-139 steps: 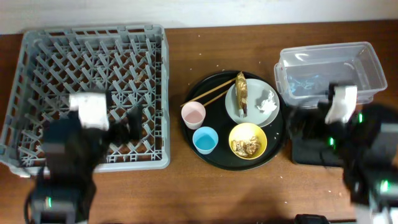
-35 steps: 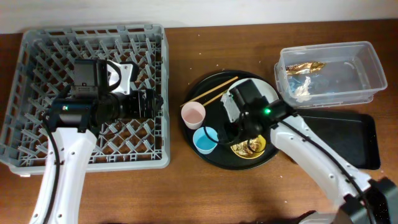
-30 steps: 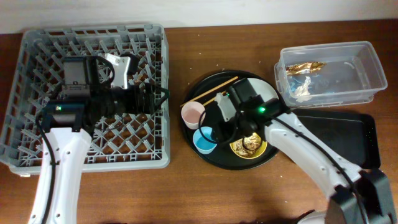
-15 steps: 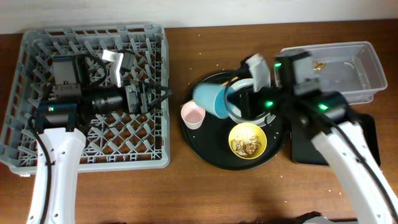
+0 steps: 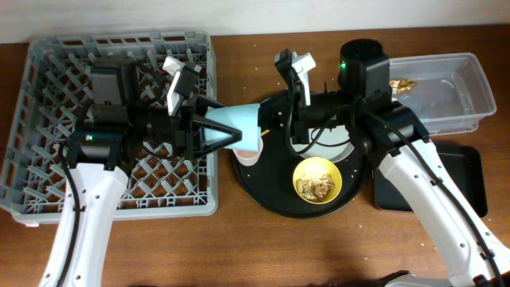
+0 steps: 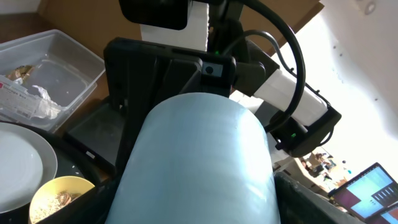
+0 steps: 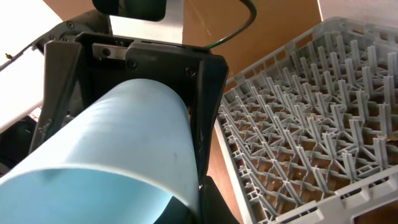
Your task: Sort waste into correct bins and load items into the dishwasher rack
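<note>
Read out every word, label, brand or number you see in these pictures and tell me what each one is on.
No text is legible in any view.
Wrapper in the clear tub: some print, too blurred to read.
Background screen: too small to read.
Light-blue cup: no markings visible.

A light-blue cup fills the foreground, tilted on its side. The black jaws of the left gripper stand either side of its far end. Right of the cup lies the grey dishwasher rack, pegs upright.
</note>
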